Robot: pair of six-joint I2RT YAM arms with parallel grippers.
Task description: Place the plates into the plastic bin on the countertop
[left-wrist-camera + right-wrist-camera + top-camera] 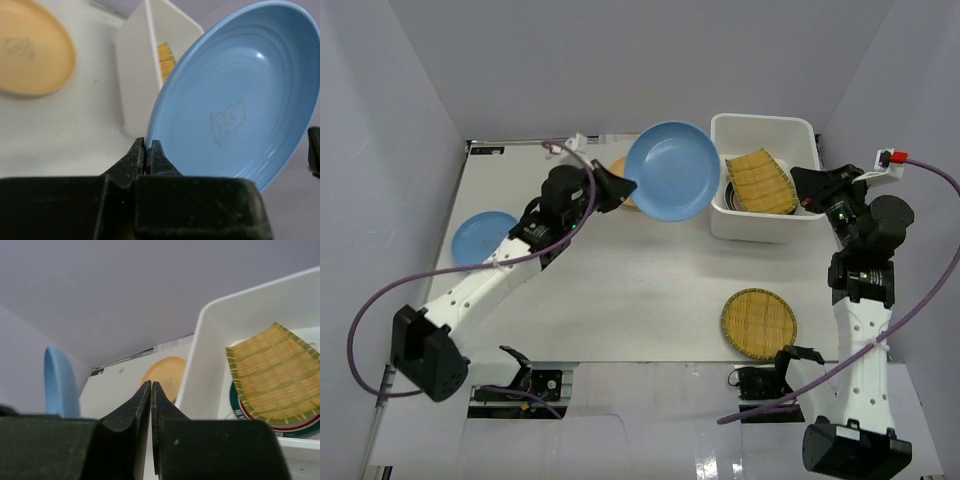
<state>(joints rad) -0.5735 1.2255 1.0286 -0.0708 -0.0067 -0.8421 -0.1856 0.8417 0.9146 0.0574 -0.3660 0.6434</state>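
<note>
My left gripper (623,187) is shut on the rim of a light blue plate (672,171) and holds it tilted in the air, just left of the white plastic bin (764,127). In the left wrist view the plate (235,95) is pinched between the fingertips (136,152). A woven bamboo tray (760,182) leans in the bin over a green-rimmed white plate (280,420). My right gripper (804,180) is shut and empty at the bin's right side. A second blue plate (482,238), an orange-yellow plate (30,50) and a second bamboo tray (759,323) lie on the countertop (620,290).
Grey walls enclose the countertop on the left, back and right. The orange-yellow plate (619,172) is mostly hidden behind the held plate in the top view. Purple cables loop from both arms.
</note>
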